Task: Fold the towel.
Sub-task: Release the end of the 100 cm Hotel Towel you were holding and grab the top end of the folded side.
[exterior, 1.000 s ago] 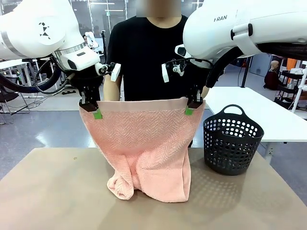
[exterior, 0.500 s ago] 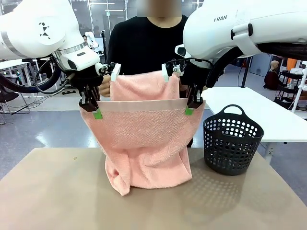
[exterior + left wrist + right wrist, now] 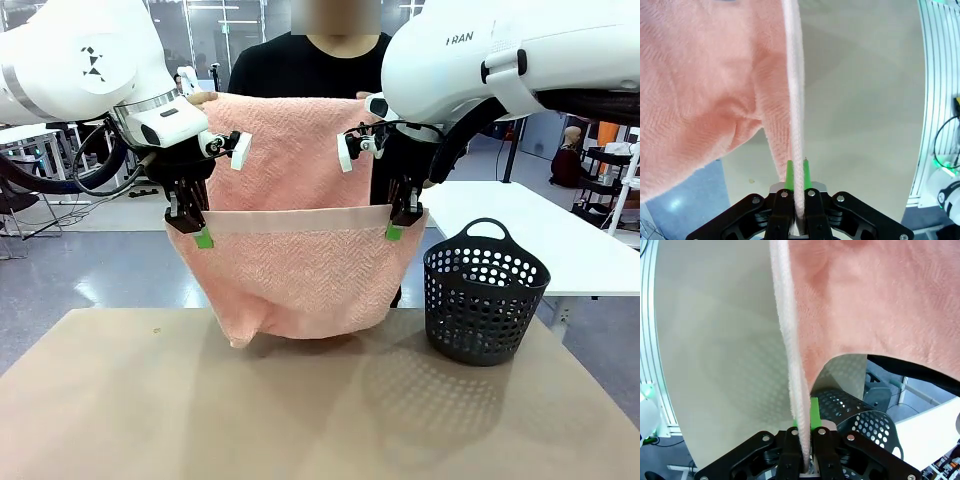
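While the towel (image 3: 300, 270) hangs over the table (image 3: 120, 410) in a doubled sling, its near banded edge is clamped at both corners. The left gripper (image 3: 203, 236) is pressed together on the 9 o'clock corner, and the right gripper (image 3: 394, 230) pinches the 3 o'clock corner. The person's hand (image 3: 204, 98) holds the raised far edge at 11 o'clock. The basket (image 3: 485, 295) stands on the table at 3 o'clock, apart from the towel.

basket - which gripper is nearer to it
Right. The right gripper pinches a top corner of the towel just above and to the left of the basket; the left gripper pinches the opposite corner, the towel's full width farther away.
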